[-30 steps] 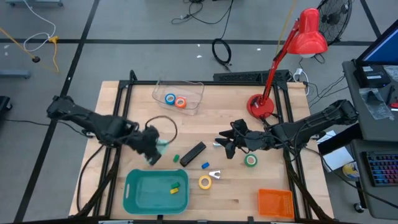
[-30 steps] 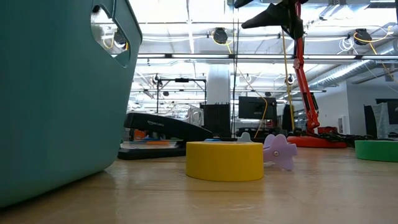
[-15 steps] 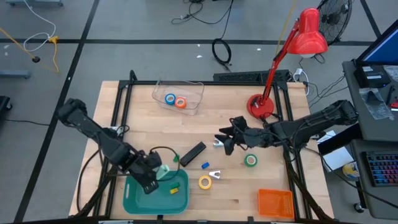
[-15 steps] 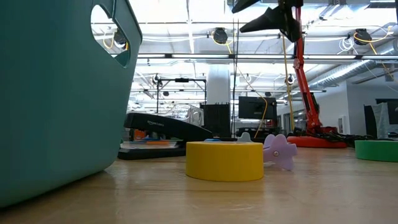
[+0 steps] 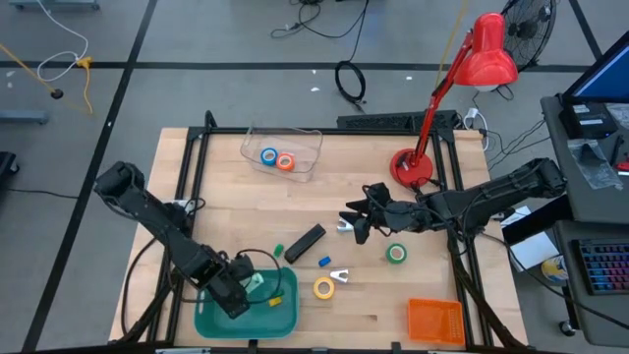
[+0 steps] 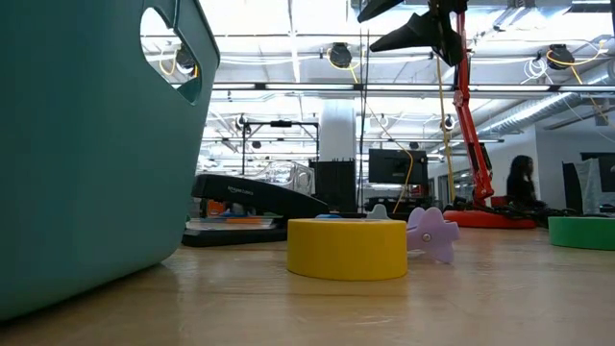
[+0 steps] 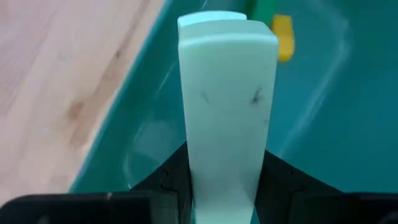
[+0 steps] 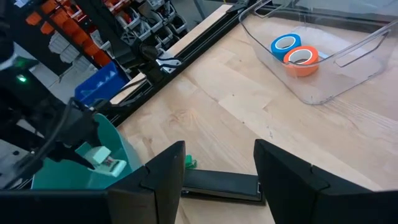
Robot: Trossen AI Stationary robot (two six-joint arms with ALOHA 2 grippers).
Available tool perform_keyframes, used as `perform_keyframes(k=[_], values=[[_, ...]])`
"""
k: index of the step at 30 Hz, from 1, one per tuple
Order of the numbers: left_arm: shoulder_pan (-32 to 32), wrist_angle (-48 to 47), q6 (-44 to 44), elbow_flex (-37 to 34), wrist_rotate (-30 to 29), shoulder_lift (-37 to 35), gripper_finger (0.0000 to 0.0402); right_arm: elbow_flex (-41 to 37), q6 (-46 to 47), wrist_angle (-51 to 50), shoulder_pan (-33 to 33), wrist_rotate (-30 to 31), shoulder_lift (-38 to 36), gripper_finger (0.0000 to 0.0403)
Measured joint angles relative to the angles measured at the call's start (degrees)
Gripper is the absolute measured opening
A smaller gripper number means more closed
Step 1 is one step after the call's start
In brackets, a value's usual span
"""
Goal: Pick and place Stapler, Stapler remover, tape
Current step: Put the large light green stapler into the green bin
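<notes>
My left gripper is over the teal bin, shut on a pale mint-green stapler-like piece. My right gripper hovers open above the table just right of the black stapler, which lies flat. The yellow tape roll lies flat beside the purple and silver stapler remover. The green roll lies flat below the right arm. The blue roll and the orange roll lie in the clear bin. My left gripper pinches the mint piece between its two fingers, at the end nearest the wrist. The piece runs straight out along the fingers, lifted clear above the teal bin's floor. The fingers slant down into the bin from its left side.
An orange bin stands at the near right corner. A red desk lamp stands at the far right. Small green and yellow bits lie in the teal bin; a green bit and a blue bit lie by the stapler. A person shows far behind.
My left gripper has carried the mint piece from the table's middle left toward the near edge and now holds it over the teal bin, lower inside it than half a second ago. It has stayed shut on the piece.
</notes>
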Motion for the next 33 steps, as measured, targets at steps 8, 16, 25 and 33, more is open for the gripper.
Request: perform_keyframes(k=[8,16,25,33], values=[[-1.07,9.04,-2.57,-5.71,2.61,-0.09,0.0118,0.0,-0.46,-0.17,0.1,-0.13,0.0,0.0185],[-0.43,7.66,-0.55,-5.82,3.87,-0.09,0.0118,0.0,-0.91,0.02,0.12,-0.03,0.0,0.0185],[0.13,7.3,-0.64,-5.82,3.82,-0.09,0.0149,0.0,-1.31,0.02,0.12,0.03,0.0,0.0185],[0.35,6.96,-0.89,-5.82,3.59,-0.09,0.022,0.0,-1.31,0.02,0.12,0.05,0.0,0.0185]])
